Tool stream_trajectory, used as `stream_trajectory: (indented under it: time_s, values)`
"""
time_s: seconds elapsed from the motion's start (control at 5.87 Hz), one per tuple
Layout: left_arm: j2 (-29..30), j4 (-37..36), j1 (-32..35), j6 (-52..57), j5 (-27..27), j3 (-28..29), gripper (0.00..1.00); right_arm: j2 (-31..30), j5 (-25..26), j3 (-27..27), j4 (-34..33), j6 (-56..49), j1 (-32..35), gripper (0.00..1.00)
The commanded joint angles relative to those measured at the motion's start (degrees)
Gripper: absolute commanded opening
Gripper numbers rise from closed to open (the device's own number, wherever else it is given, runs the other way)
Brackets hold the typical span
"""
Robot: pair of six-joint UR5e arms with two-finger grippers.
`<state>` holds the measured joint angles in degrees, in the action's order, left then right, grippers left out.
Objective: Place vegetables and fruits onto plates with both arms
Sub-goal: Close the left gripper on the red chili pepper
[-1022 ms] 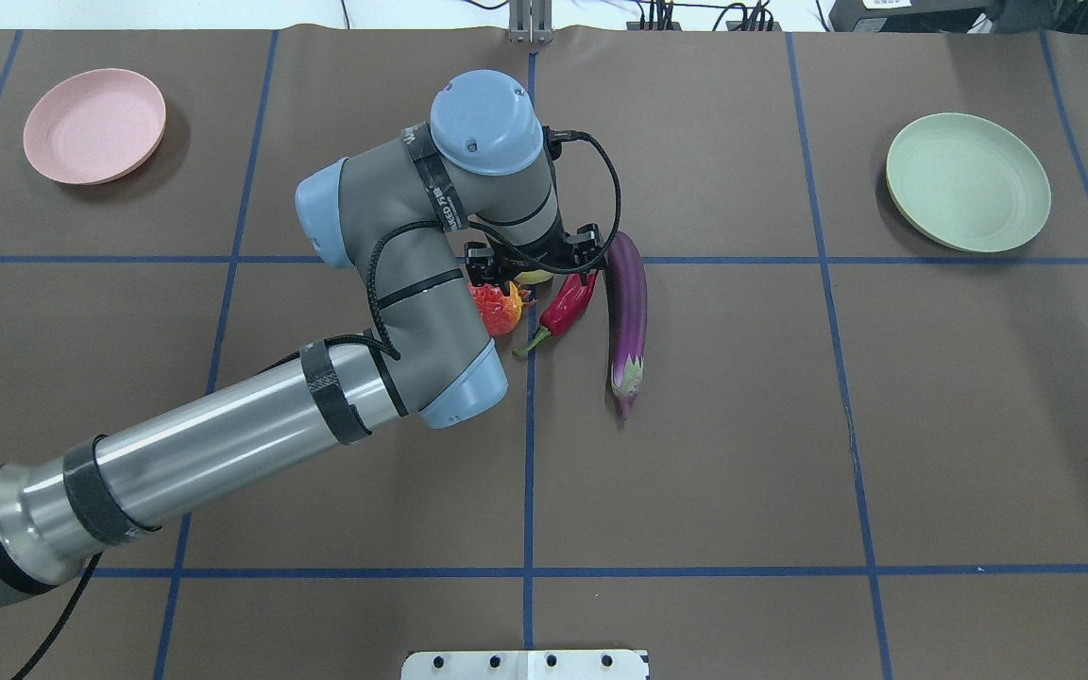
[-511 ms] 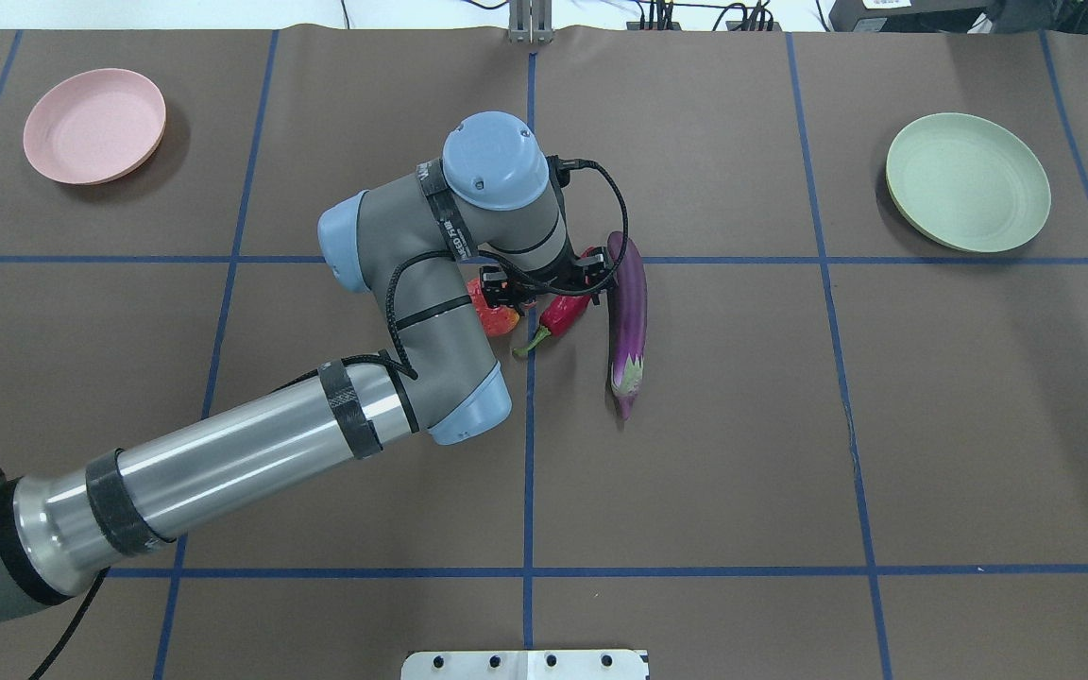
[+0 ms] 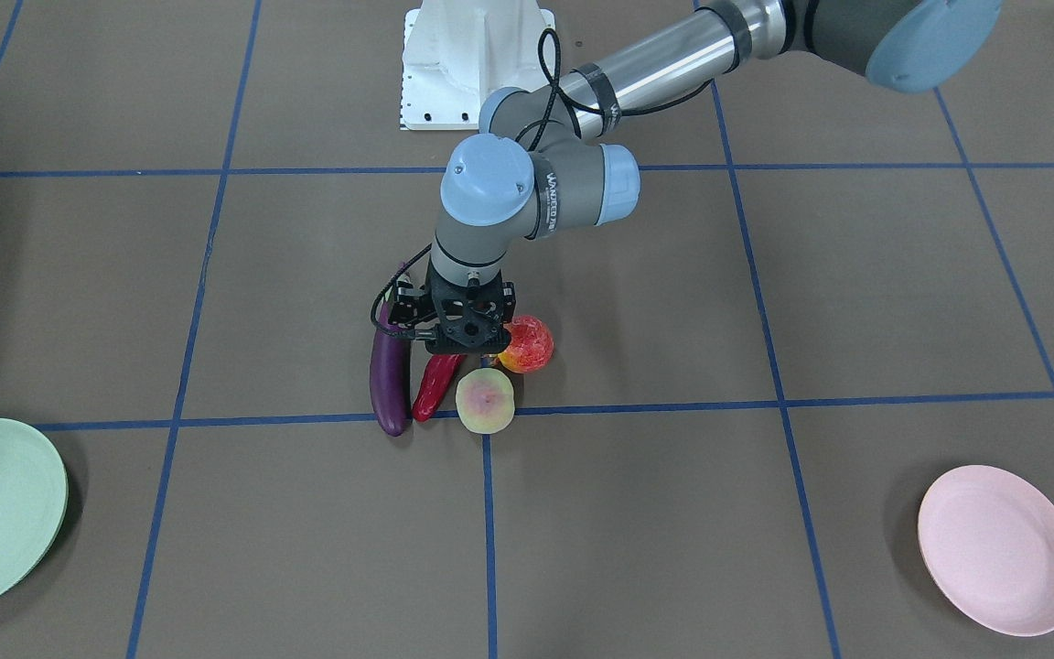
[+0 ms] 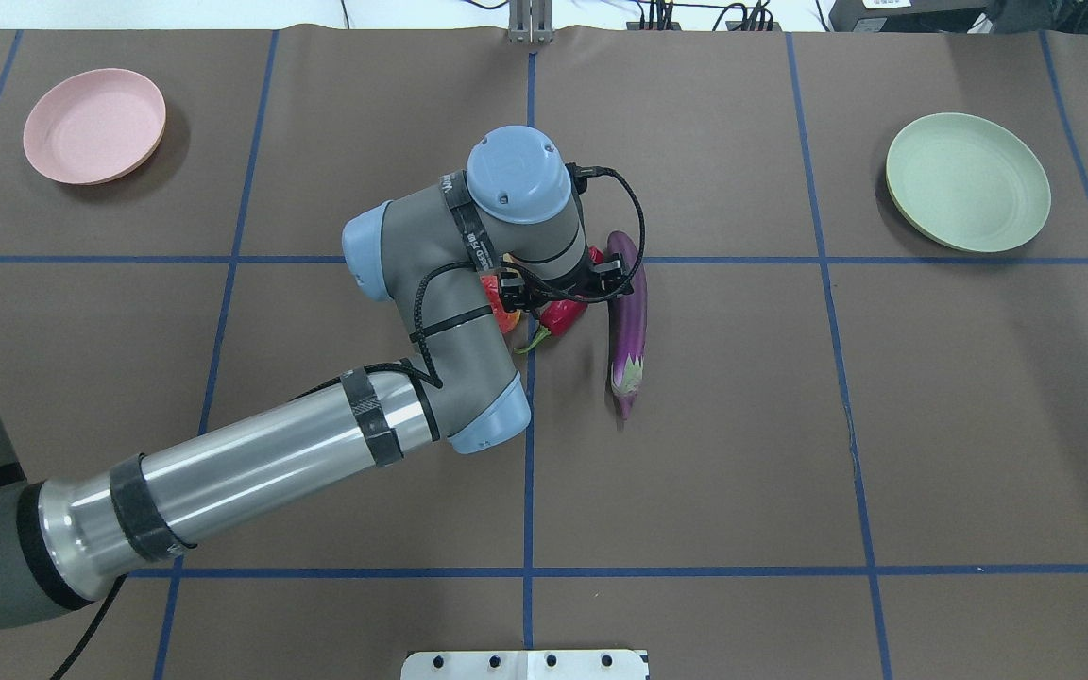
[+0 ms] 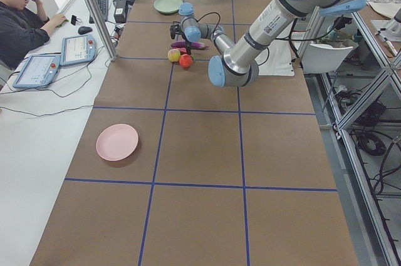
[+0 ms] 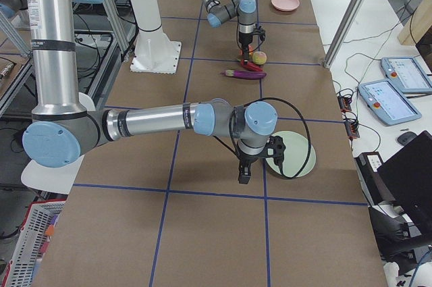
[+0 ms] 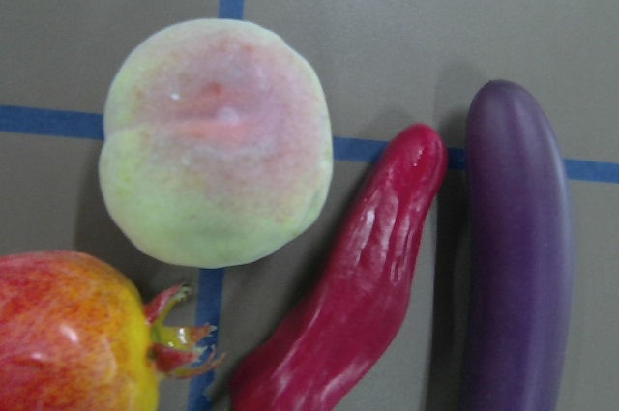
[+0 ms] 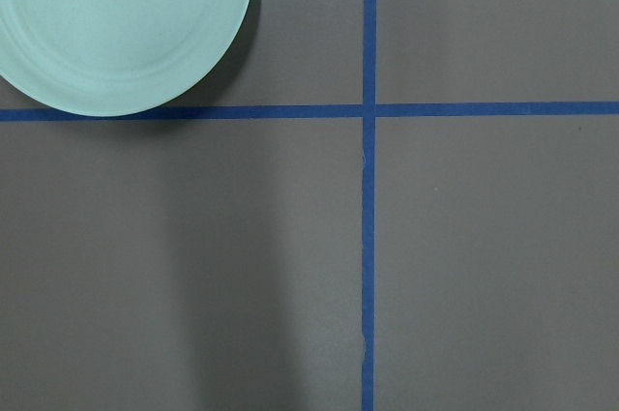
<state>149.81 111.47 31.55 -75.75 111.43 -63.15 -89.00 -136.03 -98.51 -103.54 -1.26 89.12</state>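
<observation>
While the left arm [image 4: 251,463] is holding its jaws low over the chili pepper [image 3: 434,386], it's lying on the tabletop [image 3: 765,302] between eggplant [image 3: 389,380] and peach [image 3: 485,400], pomegranate [image 3: 527,344] just beside. Right arm [image 6: 155,121] is hanging beside the mint plate [image 8: 116,24]. Neither jaws' opening is showing, nor the left one's grip, can't tell; the right gripper is holding nothing.

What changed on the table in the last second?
The left arm's black gripper slid rightward and slightly toward the robot, now above the dark red chili pepper. No visible grasp or release. The long purple eggplant, mottled red round fruit, pale yellow-green round fruit, pink plate and mint green plate stayed put.
</observation>
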Motion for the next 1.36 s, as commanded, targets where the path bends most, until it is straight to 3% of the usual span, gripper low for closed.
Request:
stream_trajectory:
  time_s: [0.0, 0.34, 0.51, 0.68, 1.19]
  values:
    - [1.7, 1.0, -0.4, 0.0, -2.2, 3.1, 0.99, 0.1, 0.1, 0.4, 0.0, 0.0, 0.0, 1.00]
    - [1.5, 1.1, -0.2, 0.6, -2.3, 3.6, 0.98, 0.1, 0.1, 0.5, 0.0, 0.0, 0.0, 1.00]
    - [1.4, 1.0, 0.1, 0.8, -2.2, 3.6, 0.91, 0.1, 0.1, 0.5, 0.0, 0.0, 0.0, 1.00]
    - [1.4, 1.0, 0.0, 0.8, -2.2, 3.6, 0.73, 0.1, 0.1, 0.5, 0.0, 0.0, 0.0, 1.00]
    - [1.4, 1.1, -0.2, 0.8, -2.7, 4.8, 0.68, 0.1, 0.1, 0.5, 0.0, 0.1, 0.0, 1.00]
